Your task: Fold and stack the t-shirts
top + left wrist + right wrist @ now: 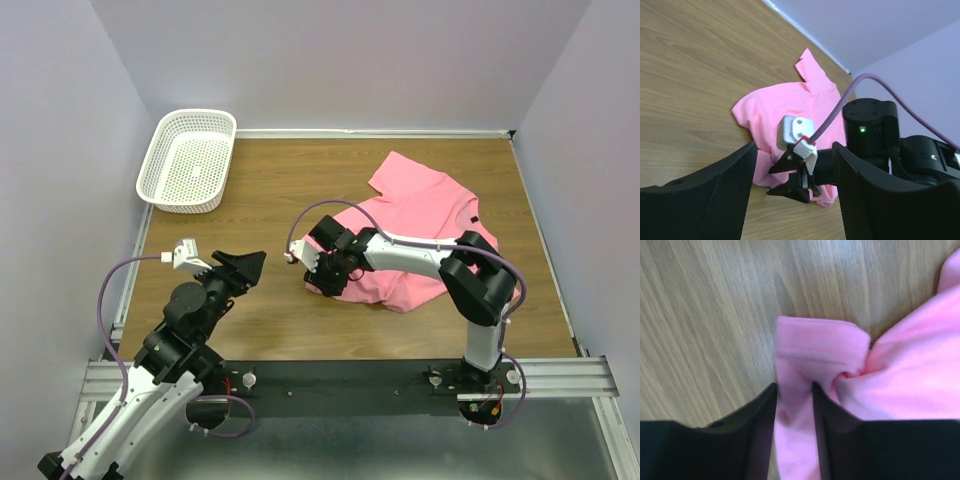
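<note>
Pink t-shirt (420, 215) — the right jaws closing on a fold; left jaws wide apart.

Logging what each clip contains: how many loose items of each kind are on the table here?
pink t-shirt: 1
white mesh basket: 1
Total: 2
</note>
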Controlling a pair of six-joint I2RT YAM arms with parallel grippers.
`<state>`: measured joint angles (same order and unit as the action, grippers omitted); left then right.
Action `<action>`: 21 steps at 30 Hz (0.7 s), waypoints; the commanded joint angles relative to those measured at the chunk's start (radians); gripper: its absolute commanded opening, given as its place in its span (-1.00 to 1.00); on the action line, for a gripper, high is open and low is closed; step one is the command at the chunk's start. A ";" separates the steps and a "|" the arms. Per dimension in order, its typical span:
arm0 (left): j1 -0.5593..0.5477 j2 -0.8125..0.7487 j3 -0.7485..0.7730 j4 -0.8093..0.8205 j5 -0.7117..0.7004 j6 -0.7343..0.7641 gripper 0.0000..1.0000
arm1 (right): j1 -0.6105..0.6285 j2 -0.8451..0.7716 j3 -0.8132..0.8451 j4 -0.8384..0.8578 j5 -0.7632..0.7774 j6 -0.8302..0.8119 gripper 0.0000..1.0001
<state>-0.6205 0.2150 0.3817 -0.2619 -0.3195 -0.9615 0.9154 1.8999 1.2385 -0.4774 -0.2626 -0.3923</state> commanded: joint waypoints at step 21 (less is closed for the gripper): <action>-0.001 0.023 0.008 0.019 -0.053 -0.005 0.36 | -0.638 -0.279 -0.074 -0.069 0.015 -0.043 0.17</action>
<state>-0.6212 0.2089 0.4023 -0.2996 -0.3798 -0.9775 0.2325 1.5871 1.2484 -0.4900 -0.3477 -0.4080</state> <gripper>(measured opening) 0.683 0.540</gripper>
